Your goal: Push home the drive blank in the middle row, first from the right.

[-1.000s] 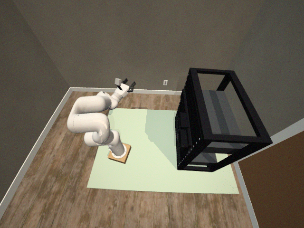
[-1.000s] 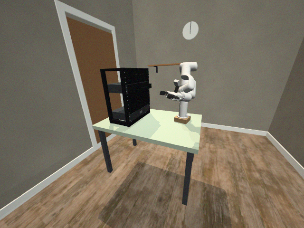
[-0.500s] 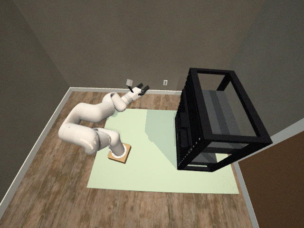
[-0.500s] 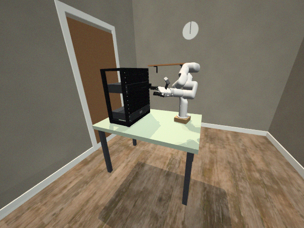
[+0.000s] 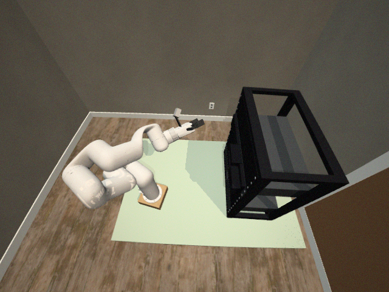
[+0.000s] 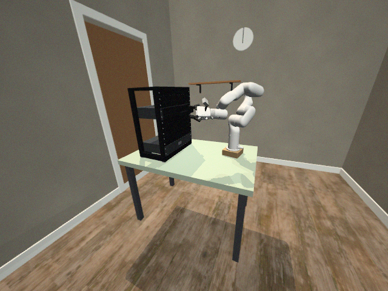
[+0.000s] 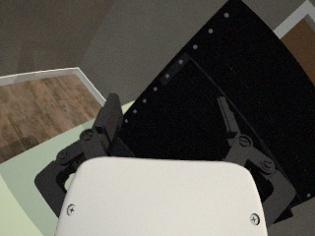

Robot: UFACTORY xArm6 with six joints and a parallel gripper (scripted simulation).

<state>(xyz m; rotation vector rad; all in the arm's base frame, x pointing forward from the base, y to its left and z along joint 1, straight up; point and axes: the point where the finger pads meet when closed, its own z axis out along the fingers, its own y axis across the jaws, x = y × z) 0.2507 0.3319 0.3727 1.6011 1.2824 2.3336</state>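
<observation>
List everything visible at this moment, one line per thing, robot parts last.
rack: 1, black, on the table's far end from the arm's base
chassis: 1, black, in the rack's upper front; single blanks too dark to tell apart
table: 1, pale green top, dark legs, mid-room
door: 1, brown, white frame, behind the rack
clock: 1, white, on the wall
shelf: 1, brown, on the wall behind the arm
outlet: 1, white, low on the wall
base plate: 1, tan, on the table
arm: 1, white, reaching towards the rack
hand: 1, black fingers, open, empty, short of the rack's front
</observation>
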